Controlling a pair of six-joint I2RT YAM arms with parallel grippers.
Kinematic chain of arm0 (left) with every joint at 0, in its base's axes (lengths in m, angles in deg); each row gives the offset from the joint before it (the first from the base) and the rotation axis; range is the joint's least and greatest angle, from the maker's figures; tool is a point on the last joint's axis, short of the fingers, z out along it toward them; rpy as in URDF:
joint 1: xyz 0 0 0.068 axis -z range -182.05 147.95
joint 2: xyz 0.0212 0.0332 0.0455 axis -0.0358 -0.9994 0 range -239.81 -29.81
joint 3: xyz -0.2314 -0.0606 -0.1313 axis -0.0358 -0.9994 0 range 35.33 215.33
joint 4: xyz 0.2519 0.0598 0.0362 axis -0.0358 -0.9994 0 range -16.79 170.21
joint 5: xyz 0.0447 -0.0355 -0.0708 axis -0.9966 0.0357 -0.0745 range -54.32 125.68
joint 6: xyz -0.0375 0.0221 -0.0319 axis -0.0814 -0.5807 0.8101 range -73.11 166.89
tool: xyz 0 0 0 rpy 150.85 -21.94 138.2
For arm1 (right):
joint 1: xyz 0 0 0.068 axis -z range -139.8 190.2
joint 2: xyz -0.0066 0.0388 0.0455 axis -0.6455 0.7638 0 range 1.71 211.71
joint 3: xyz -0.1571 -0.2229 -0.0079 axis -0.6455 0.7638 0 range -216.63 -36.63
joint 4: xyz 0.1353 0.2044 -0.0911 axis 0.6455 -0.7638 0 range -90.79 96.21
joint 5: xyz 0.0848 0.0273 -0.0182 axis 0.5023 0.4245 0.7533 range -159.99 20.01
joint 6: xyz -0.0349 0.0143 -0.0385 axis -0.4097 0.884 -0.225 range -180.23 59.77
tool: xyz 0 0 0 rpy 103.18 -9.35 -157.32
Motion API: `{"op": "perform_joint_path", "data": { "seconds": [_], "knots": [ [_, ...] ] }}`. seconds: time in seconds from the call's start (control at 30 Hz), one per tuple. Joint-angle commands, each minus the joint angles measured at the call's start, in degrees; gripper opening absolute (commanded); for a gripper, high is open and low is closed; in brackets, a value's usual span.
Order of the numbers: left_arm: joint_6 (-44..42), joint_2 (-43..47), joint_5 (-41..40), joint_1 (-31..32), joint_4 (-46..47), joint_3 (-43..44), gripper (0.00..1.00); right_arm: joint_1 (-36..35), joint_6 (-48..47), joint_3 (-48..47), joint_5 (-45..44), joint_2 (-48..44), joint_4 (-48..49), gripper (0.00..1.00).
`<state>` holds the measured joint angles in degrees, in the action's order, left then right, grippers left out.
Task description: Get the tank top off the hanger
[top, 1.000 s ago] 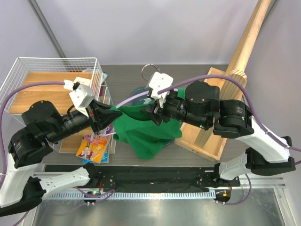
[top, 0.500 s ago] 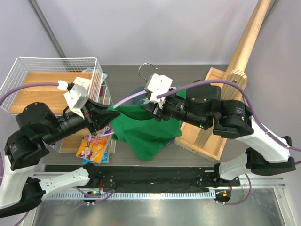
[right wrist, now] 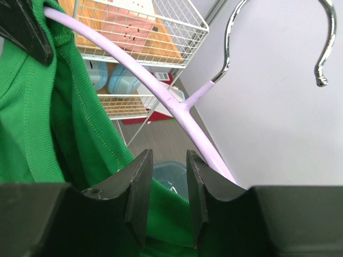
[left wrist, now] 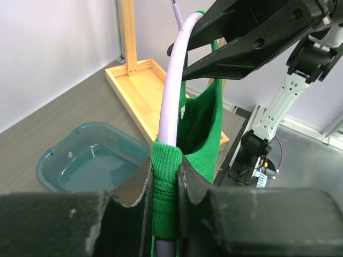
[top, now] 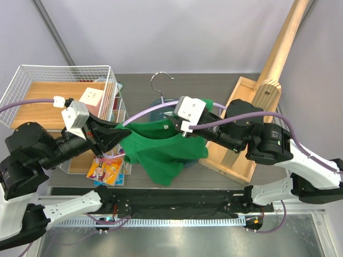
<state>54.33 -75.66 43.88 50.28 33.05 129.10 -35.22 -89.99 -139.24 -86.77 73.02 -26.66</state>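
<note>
Hanging above the bench (top: 214,85), the tank top (top: 161,152) drapes from the hanger (right wrist: 181,107), which is suspended between the two arms with its hook pointing away from them. The left claw (left wrist: 165,198) is pinching one green strap against the end of the lilac hanger arm. The right claw (right wrist: 167,176) sits at the opposite shoulder, fingers partly open and closing; whether it grips cloth cannot be determined. A teal bin (left wrist: 91,166) lies below, and a wire basket (top: 59,75) stands to the left.
</note>
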Motion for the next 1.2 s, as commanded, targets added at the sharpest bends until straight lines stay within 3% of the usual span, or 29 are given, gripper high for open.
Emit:
{"op": "perform_joint_path", "data": {
  "seconds": [0.0, 0.33, 0.43, 0.47, 0.57, 0.63, 0.67, 0.73, 0.8, 0.87, 0.93, 1.17],
  "knots": [
    [1.8, -0.3, 3.2, 0.0, 4.5, 2.0, 0.00, 0.1, -1.4, -2.5, 1.5, 0.8, 6.2, 0.36],
    [2.1, -2.5, 3.4, 0.0, 4.9, 2.8, 0.00, 0.0, 0.0, -6.7, 1.8, 5.8, 5.8, 0.25],
    [2.1, -3.0, 2.2, 0.0, 4.7, 3.2, 0.00, 0.0, 0.2, -7.5, 0.8, 5.3, 6.1, 0.13],
    [2.2, -3.1, 0.9, 0.0, 4.7, 3.3, 0.00, 0.0, 0.2, -7.6, 0.8, 4.9, 5.6, 0.04],
    [2.5, -2.8, 0.0, 0.0, 5.4, 2.8, 0.00, 0.0, -0.1, -5.2, 2.3, 1.7, 5.4, 0.01],
    [2.9, -2.7, 0.0, 0.1, 5.8, 2.4, 0.00, -0.1, -0.2, -2.3, 4.5, -0.5, 4.5, 0.11],
    [3.1, -2.5, -0.1, 0.0, 6.0, 2.2, 0.00, 0.0, 0.1, -1.5, 5.8, -1.5, 3.1, 0.27],
    [3.1, -2.3, -0.8, 0.0, 6.0, 2.2, 0.00, 0.0, 2.3, -0.5, 9.5, -4.5, 0.6, 0.43],
    [2.6, -2.3, -1.2, 0.1, 4.8, 2.5, 0.00, 0.0, 3.3, -0.1, 14.2, -7.1, -2.9, 0.76],
    [1.9, -2.3, -0.6, 0.1, 3.1, 2.6, 0.00, 0.0, 2.3, 0.8, 14.6, -8.7, -3.2, 0.90],
    [1.2, -2.0, 0.3, 0.0, 2.2, 2.6, 0.00, 0.0, 1.5, 0.7, 13.9, -8.7, -3.2, 0.96],
    [1.2, 0.1, 4.3, 0.1, 1.2, 2.4, 0.00, 0.1, 0.9, -4.0, 12.3, -2.5, -5.4, 0.94]
  ]
}}
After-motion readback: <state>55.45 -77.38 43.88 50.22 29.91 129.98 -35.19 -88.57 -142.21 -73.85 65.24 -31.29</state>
